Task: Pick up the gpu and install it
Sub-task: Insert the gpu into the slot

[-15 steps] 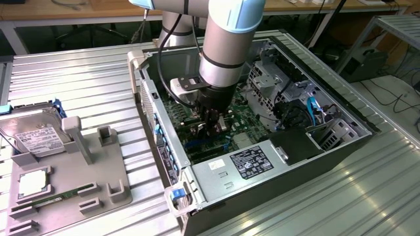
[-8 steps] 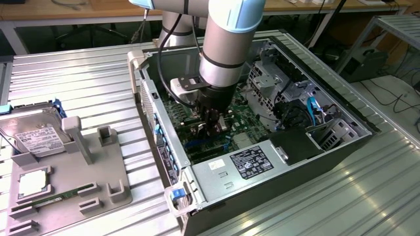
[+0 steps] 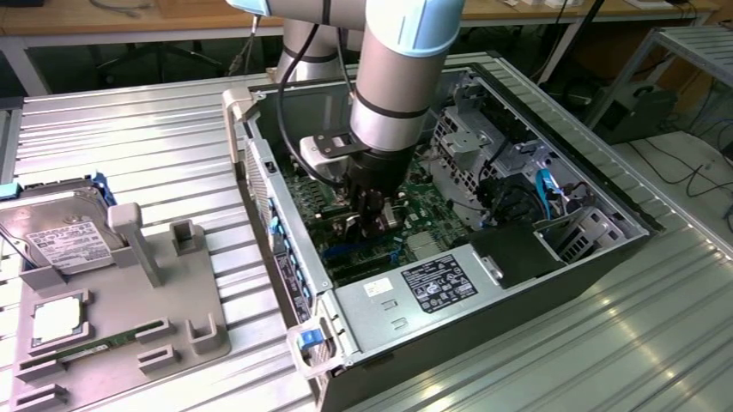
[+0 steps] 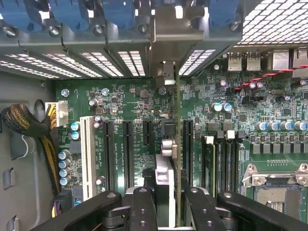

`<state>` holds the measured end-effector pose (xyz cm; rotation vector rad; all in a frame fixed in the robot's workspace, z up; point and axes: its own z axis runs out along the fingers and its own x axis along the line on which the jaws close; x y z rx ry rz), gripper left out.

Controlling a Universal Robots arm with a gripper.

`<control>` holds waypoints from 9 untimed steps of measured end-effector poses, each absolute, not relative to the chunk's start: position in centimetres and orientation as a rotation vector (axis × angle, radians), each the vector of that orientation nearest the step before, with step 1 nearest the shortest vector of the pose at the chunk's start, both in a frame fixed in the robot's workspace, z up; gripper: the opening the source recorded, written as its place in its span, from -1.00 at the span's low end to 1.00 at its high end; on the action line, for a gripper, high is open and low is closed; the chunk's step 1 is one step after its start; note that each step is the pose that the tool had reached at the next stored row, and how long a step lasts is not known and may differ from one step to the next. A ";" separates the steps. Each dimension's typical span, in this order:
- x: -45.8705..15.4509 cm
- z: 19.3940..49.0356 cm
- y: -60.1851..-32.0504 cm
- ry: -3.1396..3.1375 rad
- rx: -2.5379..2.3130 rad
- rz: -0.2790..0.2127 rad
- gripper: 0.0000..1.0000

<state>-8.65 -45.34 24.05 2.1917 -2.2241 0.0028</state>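
My gripper point(image 3: 372, 216) reaches down into the open computer case point(image 3: 275, 197) and is shut on the gpu point(image 4: 176, 144). In the wrist view the card shows edge-on as a thin vertical line between my two black fingers point(image 4: 143, 209), standing upright over the black expansion slots point(image 4: 126, 154) of the green motherboard point(image 4: 269, 110). Its silver bracket point(image 4: 175, 29) sits against the case's rear slot openings. I cannot tell whether the card's lower edge is seated in a slot. In the exterior view my fingers and the arm hide most of the card.
Left of the case in the exterior view, a grey holder point(image 3: 172, 283) carries a silver hard drive point(image 3: 63, 240) and a green memory stick point(image 3: 98, 350). Inside the case are a power supply point(image 3: 441, 287), a drive cage point(image 3: 475, 146), blue slot latches point(image 4: 72, 12) and a cable bundle point(image 4: 24, 120).
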 end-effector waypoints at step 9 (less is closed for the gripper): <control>-8.8 24.0 -45.3 -2.232 2.200 0.020 -0.44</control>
